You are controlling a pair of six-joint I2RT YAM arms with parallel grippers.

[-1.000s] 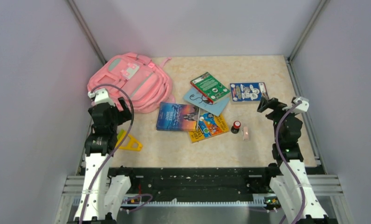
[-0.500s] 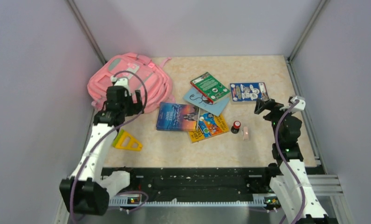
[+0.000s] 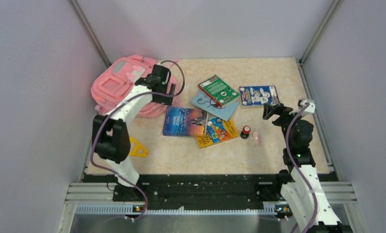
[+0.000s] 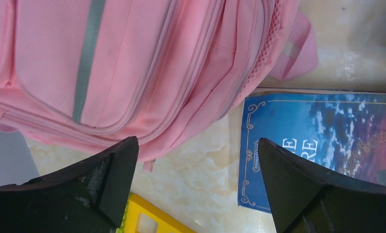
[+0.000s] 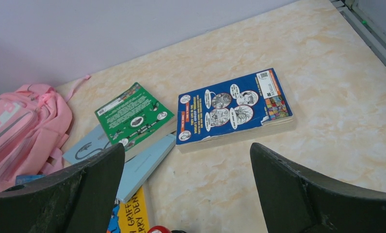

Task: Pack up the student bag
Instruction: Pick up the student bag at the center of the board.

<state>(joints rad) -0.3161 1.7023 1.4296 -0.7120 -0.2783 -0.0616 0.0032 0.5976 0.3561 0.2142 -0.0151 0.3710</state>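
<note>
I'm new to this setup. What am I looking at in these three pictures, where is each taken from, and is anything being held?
Two robot arms are bolted at the near edge of a table. The wide picture looks down from above and behind them. The other two come from a camera on each wrist, so the dark shapes at the bottom are that arm's own fingers. On the table lie a pink backpack, a green book, a blue-and-white book, a dark blue book, a yellow book, a yellow triangle ruler and a small red-capped thing. The left tool hangs open above the backpack's edge. The right tool is open too, facing the blue-and-white book. Nothing is held.
</note>
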